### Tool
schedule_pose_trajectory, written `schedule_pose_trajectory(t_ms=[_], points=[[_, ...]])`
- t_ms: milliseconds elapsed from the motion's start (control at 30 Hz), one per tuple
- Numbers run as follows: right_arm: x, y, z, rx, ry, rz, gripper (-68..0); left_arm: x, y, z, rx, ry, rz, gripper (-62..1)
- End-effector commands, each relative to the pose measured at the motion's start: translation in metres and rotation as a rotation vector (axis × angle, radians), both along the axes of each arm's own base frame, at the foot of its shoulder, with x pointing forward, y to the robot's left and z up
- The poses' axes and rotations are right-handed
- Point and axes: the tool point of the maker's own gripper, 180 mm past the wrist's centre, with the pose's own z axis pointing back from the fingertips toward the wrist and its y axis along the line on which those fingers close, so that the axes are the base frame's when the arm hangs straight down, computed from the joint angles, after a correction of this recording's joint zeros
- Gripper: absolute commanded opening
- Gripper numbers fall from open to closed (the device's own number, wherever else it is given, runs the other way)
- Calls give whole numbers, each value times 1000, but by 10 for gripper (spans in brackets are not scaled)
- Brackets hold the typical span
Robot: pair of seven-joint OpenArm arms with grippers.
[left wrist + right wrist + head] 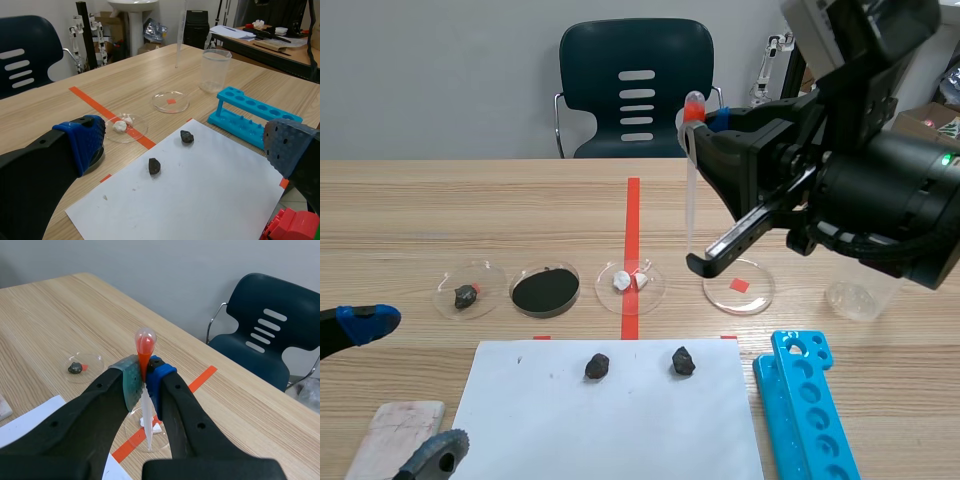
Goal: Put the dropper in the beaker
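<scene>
Bright even light, soft shadows, sharp

A laboratory-style workroom. A long wooden bench [470, 210] carries four shallow clear dishes [725, 296], some holding small samples, a clear plastic beaker [860, 295], a blue test-tube rack [805, 400] and dark stones [597, 366] laid on white paper [620, 430]. A dark office chair [636, 90] stands behind against a plain grey wall [440, 80]. A second desk [295, 56] with papers sits beyond.

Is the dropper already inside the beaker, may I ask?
Out: the dropper hangs upright in the right gripper, apart from the beaker.
</scene>
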Motion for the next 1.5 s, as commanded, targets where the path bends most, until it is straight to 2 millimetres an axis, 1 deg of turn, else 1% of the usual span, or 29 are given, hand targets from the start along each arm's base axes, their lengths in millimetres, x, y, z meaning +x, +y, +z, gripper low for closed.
schedule_pose_trajectory(t_ms=[0, 200, 333, 467, 700, 1100, 1300, 1467], points=[[1, 1, 12, 21, -33, 3, -671, 3, -1, 11, -28, -34, 3, 14], [1, -1, 12, 19, -33, -1, -671, 3, -1, 11, -28, -34, 3, 14], [6, -11, 13, 15, -39, -42, -671, 3, -1, 11, -28, -34, 3, 14], [14, -28, 13, 3, -42, -110, -671, 3, -1, 11, -28, -34, 3, 14], [25, -68, 17, -30, -62, -239, -671, 3, -1, 11, -28, -34, 3, 14], [31, -137, 20, -79, -45, -434, -671, 3, -1, 11, -28, -34, 3, 14], [29, -162, 21, -80, -29, -504, -671, 3, -1, 11, -28, -34, 3, 14], [29, -177, 12, -82, -3, -543, -671, 3, -1, 11, -28, -34, 3, 14]])
